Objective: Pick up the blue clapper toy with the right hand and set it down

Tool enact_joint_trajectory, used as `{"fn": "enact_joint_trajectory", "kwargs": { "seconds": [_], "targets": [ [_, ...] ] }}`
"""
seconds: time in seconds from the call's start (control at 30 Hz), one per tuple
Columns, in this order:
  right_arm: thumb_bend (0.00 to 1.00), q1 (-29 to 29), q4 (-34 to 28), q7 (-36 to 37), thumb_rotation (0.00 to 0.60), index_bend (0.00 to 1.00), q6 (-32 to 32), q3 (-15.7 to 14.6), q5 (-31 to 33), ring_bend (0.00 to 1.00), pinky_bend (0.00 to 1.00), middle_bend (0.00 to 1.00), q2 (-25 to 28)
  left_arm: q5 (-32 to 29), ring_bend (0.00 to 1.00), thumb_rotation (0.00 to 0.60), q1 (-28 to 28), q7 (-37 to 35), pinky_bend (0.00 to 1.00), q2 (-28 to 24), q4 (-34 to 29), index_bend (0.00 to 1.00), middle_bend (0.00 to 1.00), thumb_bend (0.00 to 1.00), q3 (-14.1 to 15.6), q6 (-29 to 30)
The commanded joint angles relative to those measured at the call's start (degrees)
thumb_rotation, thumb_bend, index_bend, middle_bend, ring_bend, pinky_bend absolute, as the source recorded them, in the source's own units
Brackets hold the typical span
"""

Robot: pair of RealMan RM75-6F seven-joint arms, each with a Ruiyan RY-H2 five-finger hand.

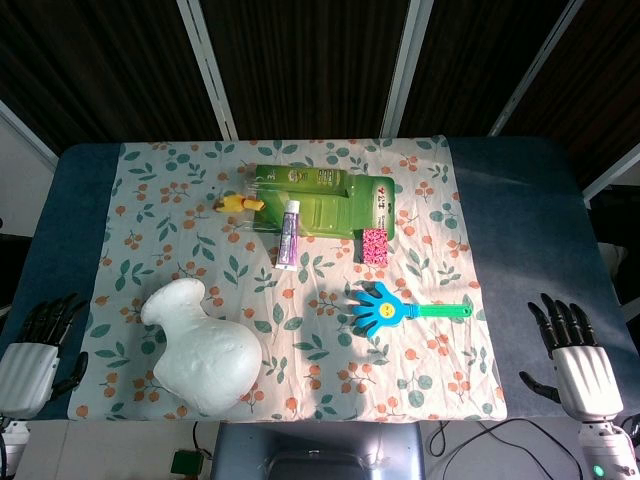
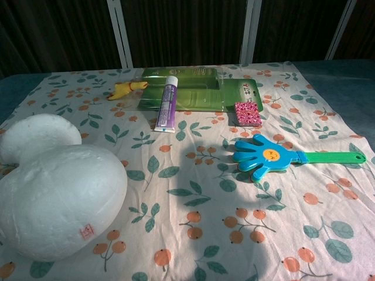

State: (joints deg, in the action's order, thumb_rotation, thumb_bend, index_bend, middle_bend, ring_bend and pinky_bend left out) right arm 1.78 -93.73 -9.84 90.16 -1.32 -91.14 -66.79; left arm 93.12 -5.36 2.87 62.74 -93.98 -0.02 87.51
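Floral cloth (image 1: 150,200) bears blue clapper toy (image 1: 385,311) near its right edge.

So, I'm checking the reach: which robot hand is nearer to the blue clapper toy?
Right. The right robot hand rests open just off the cloth, beyond the blue clapper toy's green handle; the left robot hand lies across the table, past the white foam head.

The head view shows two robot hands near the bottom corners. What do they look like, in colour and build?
Both the left hand and the right hand have black, segmented fingers on a smooth white shell that covers the palm and back. Below the right hand, the grey wrist carries a small green light. Black cables lie beneath the table edge nearby.
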Motion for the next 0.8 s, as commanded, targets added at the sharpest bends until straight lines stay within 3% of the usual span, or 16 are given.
{"fn": "enact_joint_trajectory", "kwargs": {
  "seconds": [0.03, 0.2, 0.37, 0.57, 0.7, 0.8],
  "targets": [
    [0.18, 0.3, 0.41, -0.02, 0.6, 0.0, -0.05, 0.43, -0.46, 0.0, 0.0, 0.0, -0.83, -0.01, 0.0, 0.6, 0.12, -0.18, 0.08, -0.22, -0.03, 0.02, 0.0, 0.49, 0.16, 0.01],
    [0.18, 2.77, 4.32, 1.1, 0.6, 0.0, -3.53, 2.56, 1.18, 0.0, 0.0, 0.0, -4.11, -0.08, 0.0, 0.6, 0.53, -0.43, 0.08, -0.74, -0.4, 0.02, 0.0, 0.49, 0.35, 0.44],
    [0.18, 9.14, 9.63, 4.1, 0.6, 0.01, -14.98, 5.77, 6.66, 0.0, 0.0, 0.0, -7.63, 0.79, 0.0, 0.6, 0.86, -1.53, 0.08, -1.43, -0.59, 0.02, 0.0, 0.49, 0.8, 1.07],
    [0.28, 15.21, 16.06, 1.63, 0.6, 0.25, -24.43, 7.61, 10.72, 0.0, 0.0, 0.0, -13.85, 1.32, 0.0, 0.6, 1.19, -3.11, 0.08, -1.99, -0.36, 0.02, 0.0, 0.49, 1.02, 1.8],
    [0.33, 17.19, 19.7, 0.23, 0.6, 0.39, -27.02, 7.53, 11.66, 0.0, 0.0, 0.0, -17.57, 1.8, 0.0, 0.6, 1.32, -3.71, 0.08, -2.3, -0.24, 0.02, 0.0, 0.49, 1.29, 1.99],
    [0.37, 18.23, 21.95, 1.02, 0.6, 0.44, -27.99, 8.3, 12.86, 0.0, 0.0, 0.0, -19.95, 2.16, 0.0, 0.6, 1.32, -3.95, 0.08, -2.52, -0.29, 0.02, 0.0, 0.49, 1.5, 1.94]
  ]
}}
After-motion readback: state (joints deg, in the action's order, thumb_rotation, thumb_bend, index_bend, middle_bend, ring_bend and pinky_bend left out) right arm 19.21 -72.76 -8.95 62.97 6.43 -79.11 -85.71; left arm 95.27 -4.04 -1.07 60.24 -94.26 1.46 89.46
